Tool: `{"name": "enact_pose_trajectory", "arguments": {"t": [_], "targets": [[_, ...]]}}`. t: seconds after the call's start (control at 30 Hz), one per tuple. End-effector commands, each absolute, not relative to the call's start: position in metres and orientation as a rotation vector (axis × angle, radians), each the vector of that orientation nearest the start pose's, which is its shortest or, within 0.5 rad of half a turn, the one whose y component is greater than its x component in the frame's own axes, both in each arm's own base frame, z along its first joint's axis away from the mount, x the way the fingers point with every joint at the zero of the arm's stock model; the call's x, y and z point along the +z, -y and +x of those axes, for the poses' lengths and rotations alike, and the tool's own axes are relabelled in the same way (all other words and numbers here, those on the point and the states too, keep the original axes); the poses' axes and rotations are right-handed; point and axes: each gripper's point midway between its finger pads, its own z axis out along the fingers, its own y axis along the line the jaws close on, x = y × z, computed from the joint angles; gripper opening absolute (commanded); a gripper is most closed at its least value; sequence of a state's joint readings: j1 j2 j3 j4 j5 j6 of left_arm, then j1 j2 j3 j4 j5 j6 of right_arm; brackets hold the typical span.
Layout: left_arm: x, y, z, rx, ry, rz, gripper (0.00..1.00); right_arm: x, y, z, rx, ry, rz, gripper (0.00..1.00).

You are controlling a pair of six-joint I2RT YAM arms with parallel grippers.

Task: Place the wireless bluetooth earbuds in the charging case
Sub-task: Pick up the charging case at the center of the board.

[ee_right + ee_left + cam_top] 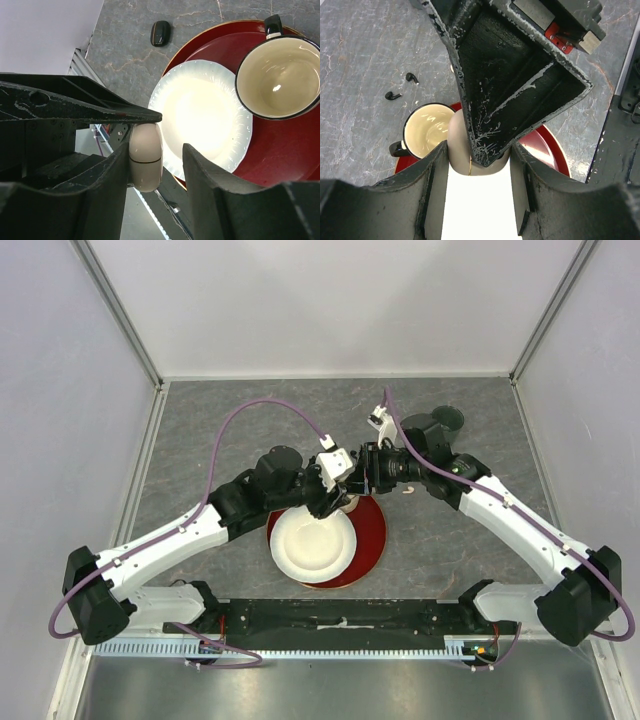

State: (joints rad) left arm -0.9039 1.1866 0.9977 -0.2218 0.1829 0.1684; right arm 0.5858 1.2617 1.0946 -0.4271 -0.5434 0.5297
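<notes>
A white oval charging case sits closed between the fingers of my left gripper, which is shut on it above the plates. My right gripper is open around the same case. Its left finger touches the case and its right finger stands apart. Both grippers meet mid-table, the left gripper beside the right gripper. Two black earbuds lie on the grey table beyond the mug. A small white piece, perhaps a white earbud, lies by the right arm. A black oval case lies on the table.
A red plate holds a white plate and a cream mug with a black handle, right under the grippers. A dark round cup stands at the back right. White walls close in the table.
</notes>
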Motion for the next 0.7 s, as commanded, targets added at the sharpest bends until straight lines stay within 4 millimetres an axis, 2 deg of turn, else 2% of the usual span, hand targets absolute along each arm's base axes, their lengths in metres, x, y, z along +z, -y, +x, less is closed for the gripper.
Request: {"name": "enact_pose_trajectory", "arguments": {"t": [0.0, 0.1, 0.17, 0.53, 0.67], "targets": [[0.264, 0.324, 0.224, -0.637, -1.576, 1.133, 0.18, 0.258, -0.283, 0.239, 1.161, -2.208, -0.413, 0.56], [0.259, 0.323, 0.224, -0.630, -1.590, 1.137, 0.18, 0.263, -0.280, 0.241, 1.135, -2.186, -0.404, 0.61], [0.257, 0.322, 0.224, -0.628, -1.597, 1.137, 0.18, 0.267, -0.279, 0.241, 1.130, -2.175, -0.400, 0.60], [0.256, 0.321, 0.225, -0.617, -1.605, 1.131, 0.18, 0.270, -0.282, 0.235, 1.179, -2.168, -0.413, 0.42], [0.260, 0.321, 0.225, -0.616, -1.594, 1.125, 0.18, 0.270, -0.283, 0.234, 1.191, -2.169, -0.418, 0.33]]}}
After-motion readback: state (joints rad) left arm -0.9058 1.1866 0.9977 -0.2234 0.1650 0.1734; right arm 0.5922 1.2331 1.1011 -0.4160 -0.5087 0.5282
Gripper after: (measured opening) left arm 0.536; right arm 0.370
